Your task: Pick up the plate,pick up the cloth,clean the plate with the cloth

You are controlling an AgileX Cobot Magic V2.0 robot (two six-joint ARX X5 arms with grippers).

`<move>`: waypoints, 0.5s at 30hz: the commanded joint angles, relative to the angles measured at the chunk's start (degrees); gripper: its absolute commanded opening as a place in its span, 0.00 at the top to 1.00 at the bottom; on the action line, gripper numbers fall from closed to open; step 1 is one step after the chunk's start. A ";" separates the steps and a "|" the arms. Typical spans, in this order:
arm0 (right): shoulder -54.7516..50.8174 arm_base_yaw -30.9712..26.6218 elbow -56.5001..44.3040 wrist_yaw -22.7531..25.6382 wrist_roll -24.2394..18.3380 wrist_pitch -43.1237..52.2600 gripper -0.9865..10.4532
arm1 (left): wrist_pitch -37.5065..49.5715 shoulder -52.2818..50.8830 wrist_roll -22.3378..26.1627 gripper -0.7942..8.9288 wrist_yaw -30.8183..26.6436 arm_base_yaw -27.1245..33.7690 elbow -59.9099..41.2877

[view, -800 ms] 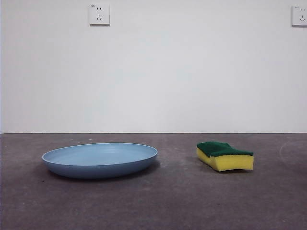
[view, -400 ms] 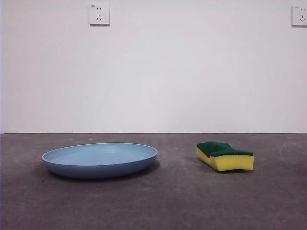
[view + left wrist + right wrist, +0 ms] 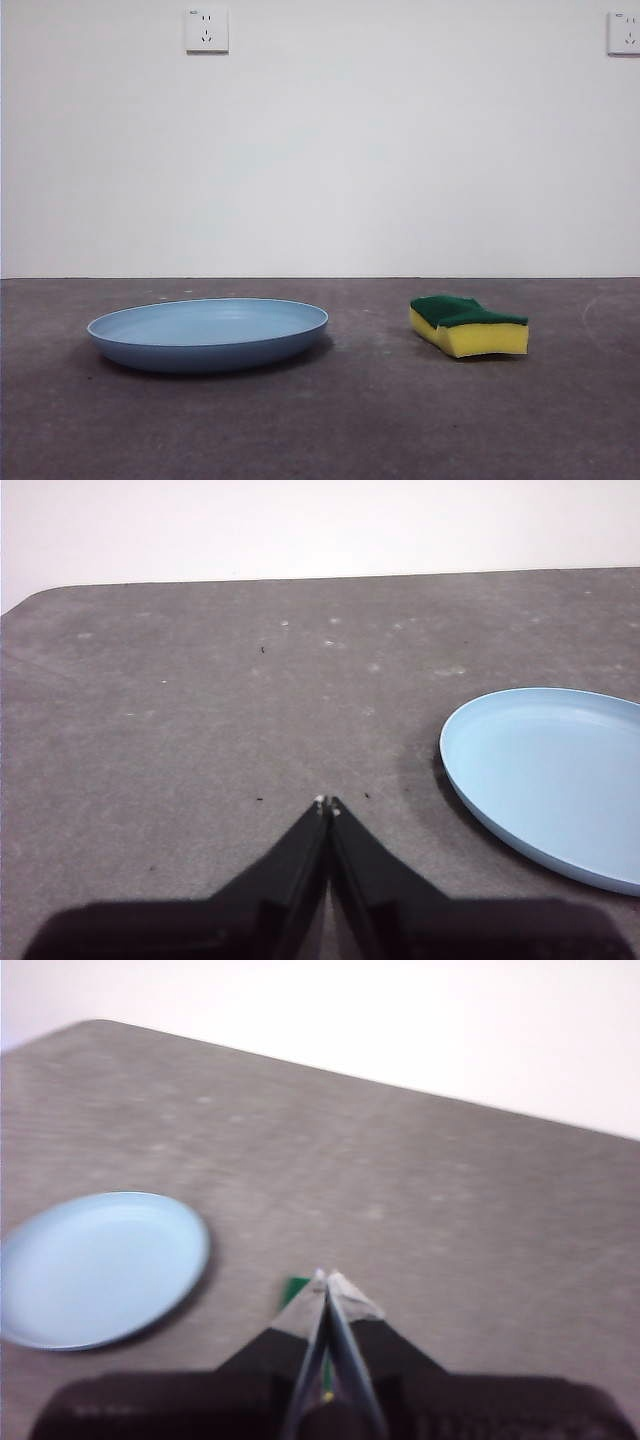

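The light-blue plate (image 3: 208, 334) lies flat on the grey table, left of centre in the front view. To its right sits the cloth (image 3: 468, 325), a yellow sponge with a dark green top. My left gripper (image 3: 327, 803) is shut with nothing in it, above bare table beside the plate (image 3: 548, 775). My right gripper (image 3: 326, 1276) is also shut and hovers high up, short of the cloth (image 3: 292, 1290), of which only a green corner shows past the jaws. The plate (image 3: 98, 1267) lies well to one side of it. Neither gripper shows in the front view.
A white wall with two sockets (image 3: 206, 29) stands behind the table. The dark table top (image 3: 360, 420) stretches around and in front of both things. The table's rounded far corner (image 3: 40, 595) shows in the left wrist view.
None in the front view: the plate and the cloth lie where they were.
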 commanded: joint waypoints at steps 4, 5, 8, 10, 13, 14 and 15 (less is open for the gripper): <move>-4.79 -10.86 -8.96 -4.37 -2.16 9.31 0.91 | 0.04 -0.13 0.22 0.92 -0.22 0.15 -0.76; -6.36 -13.42 -11.63 -6.54 -2.16 12.31 0.91 | 0.04 -0.13 0.22 0.92 -0.22 0.15 -0.76; -10.49 -18.56 -18.18 -10.88 -2.16 18.03 0.91 | 0.04 -0.13 0.22 0.92 -0.22 0.15 -0.76; -13.27 -21.05 -22.01 -12.39 -2.12 19.67 0.91 | 0.04 -0.13 0.22 0.92 -0.22 0.15 -0.76; -17.38 -23.37 -26.99 -13.16 -1.46 19.78 0.91 | 0.04 -0.13 0.22 0.92 -0.22 0.15 -0.76; -18.58 -23.80 -28.44 -13.16 -1.31 19.82 0.91 | 0.04 -0.13 0.22 0.92 -0.22 0.15 -0.76; -20.00 -24.17 -30.12 -13.14 -0.94 19.93 0.91 | 0.04 -0.13 0.22 0.92 -0.22 0.15 -0.76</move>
